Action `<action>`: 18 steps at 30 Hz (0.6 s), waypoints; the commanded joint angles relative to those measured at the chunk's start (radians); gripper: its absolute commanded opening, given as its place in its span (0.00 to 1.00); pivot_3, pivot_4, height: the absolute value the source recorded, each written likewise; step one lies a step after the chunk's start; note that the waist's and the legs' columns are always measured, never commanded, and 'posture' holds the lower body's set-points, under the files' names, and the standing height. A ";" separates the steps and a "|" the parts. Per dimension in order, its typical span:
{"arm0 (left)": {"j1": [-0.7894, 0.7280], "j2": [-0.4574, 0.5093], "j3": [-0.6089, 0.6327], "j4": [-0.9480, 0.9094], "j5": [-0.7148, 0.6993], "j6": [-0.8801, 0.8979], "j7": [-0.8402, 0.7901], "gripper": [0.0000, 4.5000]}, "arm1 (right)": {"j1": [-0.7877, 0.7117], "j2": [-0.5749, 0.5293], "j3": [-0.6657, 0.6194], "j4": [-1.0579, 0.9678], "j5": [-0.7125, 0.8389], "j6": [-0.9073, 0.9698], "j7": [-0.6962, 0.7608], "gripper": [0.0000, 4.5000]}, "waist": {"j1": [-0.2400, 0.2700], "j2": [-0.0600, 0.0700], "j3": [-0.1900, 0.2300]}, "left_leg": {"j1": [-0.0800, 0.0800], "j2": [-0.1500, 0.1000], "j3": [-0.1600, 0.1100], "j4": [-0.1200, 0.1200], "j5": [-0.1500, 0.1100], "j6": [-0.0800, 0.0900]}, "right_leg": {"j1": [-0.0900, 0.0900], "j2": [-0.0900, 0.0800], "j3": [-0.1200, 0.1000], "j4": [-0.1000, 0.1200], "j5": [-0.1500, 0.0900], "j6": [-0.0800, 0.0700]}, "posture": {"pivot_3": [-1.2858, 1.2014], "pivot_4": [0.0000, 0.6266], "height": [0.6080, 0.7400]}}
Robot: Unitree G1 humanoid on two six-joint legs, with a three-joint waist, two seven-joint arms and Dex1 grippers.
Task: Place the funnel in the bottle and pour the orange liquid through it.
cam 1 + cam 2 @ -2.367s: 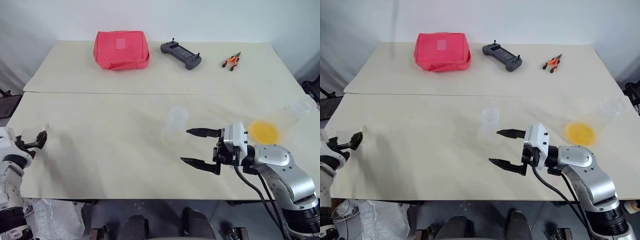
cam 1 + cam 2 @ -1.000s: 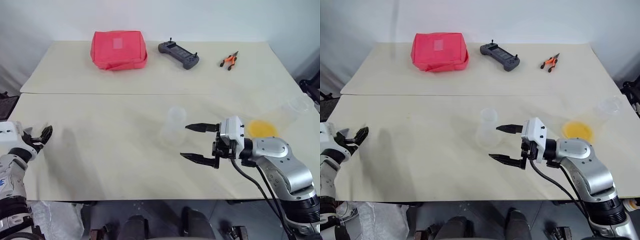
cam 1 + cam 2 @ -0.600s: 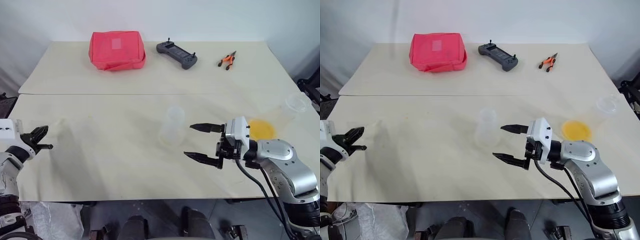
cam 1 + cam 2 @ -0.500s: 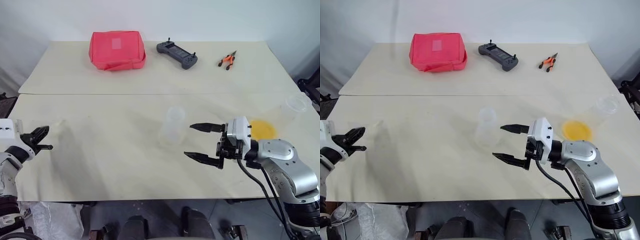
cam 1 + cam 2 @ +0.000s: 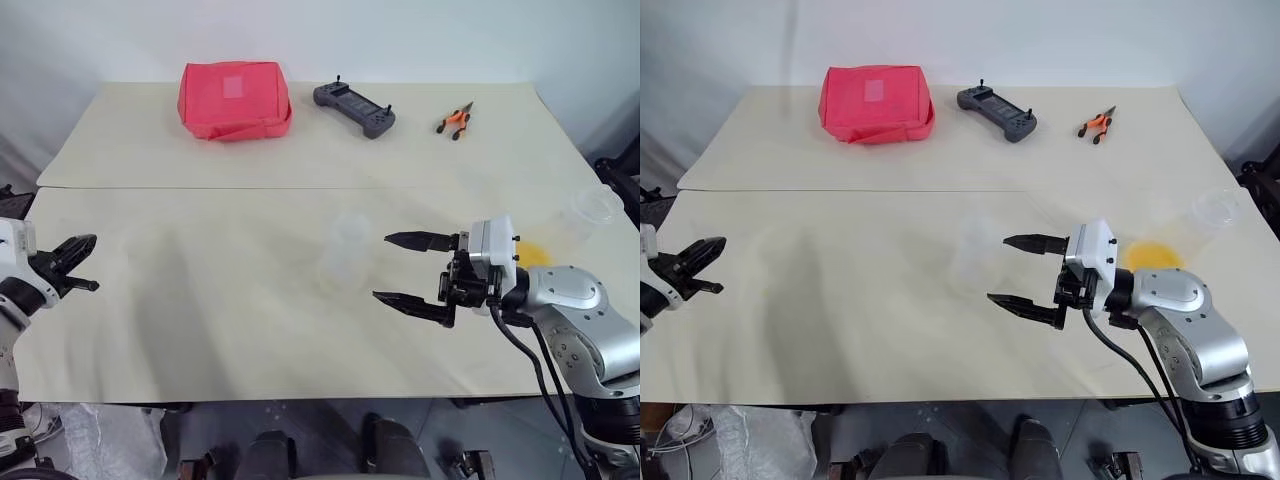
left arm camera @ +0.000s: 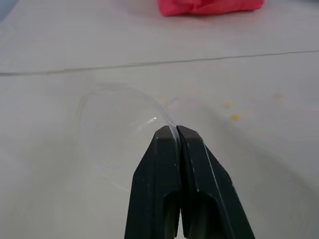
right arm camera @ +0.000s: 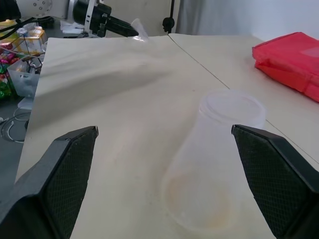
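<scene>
Funnel: the clear funnel (image 6: 117,124) is pinched by its thin rim between the tips of the left gripper (image 6: 173,133). It is up in the air over the left edge of the desk (image 5: 200,300). From the right wrist view it (image 7: 139,31) looks like a small clear cone on the tip of that gripper.

Left arm: it reaches in from the left edge of the desk. The left gripper points level, toward the middle of the desk. Its two black fingers are squeezed together on the funnel's rim.

Bottle: the frosted bottle (image 5: 972,260) stands upright near the middle of the front desk. It has a wide bottom and a narrow neck. It is well apart from the funnel.

Right arm: it comes in from the right side, bent at the elbow, with the wrist turned so that the right gripper (image 5: 1022,272) points level at the bottle. Its two fingers are spread wide, and nothing is between them. The fingertips are just beside the bottle and not touching it.

Orange liquid: the orange liquid (image 5: 1152,256) sits in the bottom of a clear cup (image 5: 1200,225) standing near the right edge of the desk, behind the right arm.

Far desk: a red pouch (image 5: 234,98), a grey controller (image 5: 355,106) and small orange pliers (image 5: 454,120) lie in a row along the back.

Count: one funnel, one bottle, one cup, one pouch, one controller, one pair of pliers, two grippers.
</scene>
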 commanded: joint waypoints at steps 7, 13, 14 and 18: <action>-0.237 0.005 -0.228 -0.149 -0.046 -0.105 -0.321 0.00 | -0.027 0.043 -0.047 -0.050 0.052 0.009 -0.080 1.00 | -0.002 0.000 0.000 | 0.000 0.000 0.000 0.000 0.000 0.000 | 0.000 0.000 0.000 0.000 0.000 0.000 | 0.52 0.24 1.00; -0.482 -0.055 -0.395 -0.048 -0.009 -0.190 -0.486 0.00 | -0.011 0.052 -0.047 -0.064 0.033 0.002 -0.124 1.00 | -0.002 0.000 0.000 | 0.000 0.000 0.001 0.000 0.000 0.000 | 0.000 0.000 0.000 0.000 0.000 0.000 | 0.52 0.24 1.00; -0.525 -0.070 -0.423 -0.026 0.000 -0.211 -0.520 0.00 | -0.003 0.052 -0.052 -0.070 0.030 0.002 -0.134 1.00 | -0.002 0.000 0.000 | -0.001 -0.001 0.001 0.000 0.000 0.000 | 0.000 0.000 0.000 0.000 0.000 0.000 | 0.52 0.24 1.00; -0.652 -0.105 -0.503 0.069 0.042 -0.296 -0.644 0.00 | 0.034 0.045 -0.073 -0.096 0.022 0.001 -0.164 1.00 | -0.001 -0.001 0.001 | -0.001 -0.001 0.001 0.000 0.000 0.000 | 0.000 0.000 0.000 -0.001 0.000 0.000 | 0.52 0.24 1.00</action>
